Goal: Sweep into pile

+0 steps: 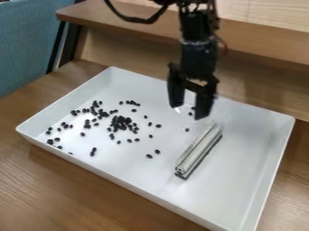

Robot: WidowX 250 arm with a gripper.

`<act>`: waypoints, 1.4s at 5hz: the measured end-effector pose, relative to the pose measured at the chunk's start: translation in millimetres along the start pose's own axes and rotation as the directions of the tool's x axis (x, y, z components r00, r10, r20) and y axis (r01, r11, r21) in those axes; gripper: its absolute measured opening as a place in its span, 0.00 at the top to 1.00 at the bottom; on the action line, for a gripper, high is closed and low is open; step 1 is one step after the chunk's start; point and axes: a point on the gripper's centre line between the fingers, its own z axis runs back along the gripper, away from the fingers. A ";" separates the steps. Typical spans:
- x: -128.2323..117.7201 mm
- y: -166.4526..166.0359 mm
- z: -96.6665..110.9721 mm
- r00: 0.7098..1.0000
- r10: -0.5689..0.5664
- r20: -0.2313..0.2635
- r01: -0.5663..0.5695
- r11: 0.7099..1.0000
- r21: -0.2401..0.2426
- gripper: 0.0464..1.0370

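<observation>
Black gripper [189,110] hangs over the far part of the white tray [250,158], fingers spread apart, released, grasping nothing; arm comes in from the top edge of the view; sweeping bar [198,151], long and pale with a dark underside, lies flat in the tray, right of centre in the view, set at a slant, its far end near the gripper and its near end toward the tray's front wall; black beans [122,122] mostly left of the bar, apart from it; densest clump around the middle of the left half, looser ones scattered about it, some near the left corner, a few between clump and bar, a couple by the gripper; tray sits on a brown wooden table [36,189]; wooden ledge [133,20] runs behind it; blue fabric [30,38] at upper left.
</observation>
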 end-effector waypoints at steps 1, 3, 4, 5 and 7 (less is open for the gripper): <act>1.5 -16.8 10.9 0.999 0.035 0.040 -0.035 0.999 0.000 0.04; -6.3 -20.7 -8.2 0.994 0.108 0.019 -0.109 0.992 0.055 0.04; -12.6 -15.9 -21.6 0.989 0.144 0.016 -0.145 0.985 0.089 0.04; -8.8 -18.1 -28.1 0.983 0.178 0.054 -0.183 0.978 0.101 0.04; 1.0 -25.1 -35.6 0.972 0.213 0.099 -0.218 0.975 0.046 0.04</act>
